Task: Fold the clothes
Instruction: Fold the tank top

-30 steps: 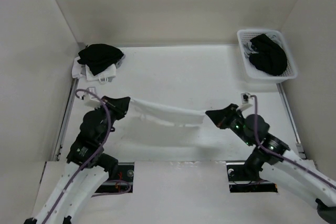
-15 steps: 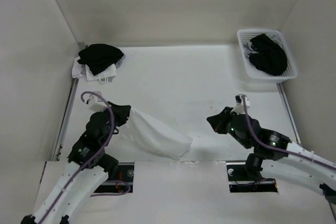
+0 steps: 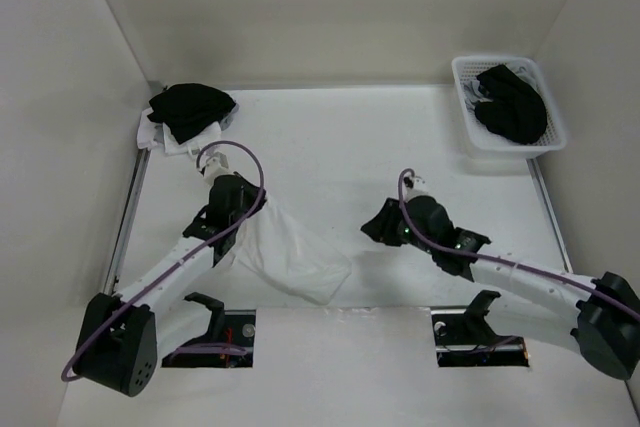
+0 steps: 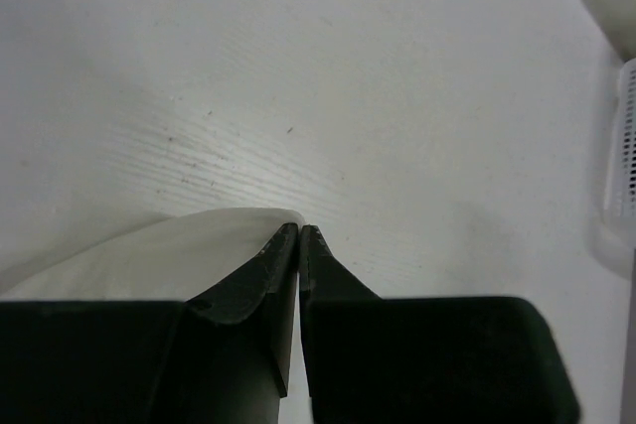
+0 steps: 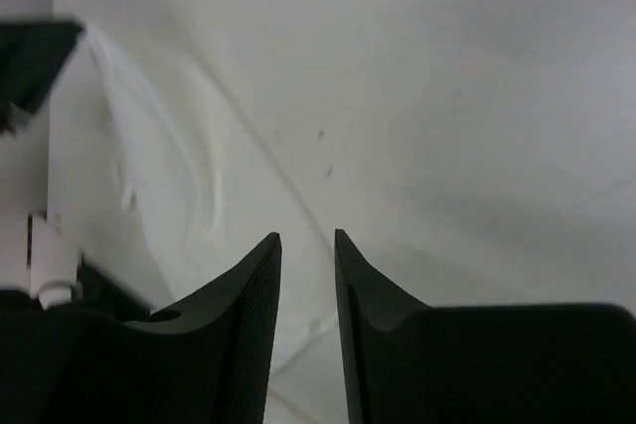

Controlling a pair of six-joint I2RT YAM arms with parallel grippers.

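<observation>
Top external | left fingers [image 4: 260, 280] clamped on clothes [image 3: 290, 252] corner | long axis slants toward right fingers [image 5: 248, 285], narrowly parted, empty, nearer free end.

The clothes [image 3: 292, 252] are one thin white fabric top, not folded. It is spread as a rough slanted quadrilateral with soft creases. Its upper left corner is clamped in the left tool [image 3: 255, 211]. From there the fabric slopes toward the near right, and its wider end rests on the tabletop [image 3: 340, 147], left of centre.
</observation>
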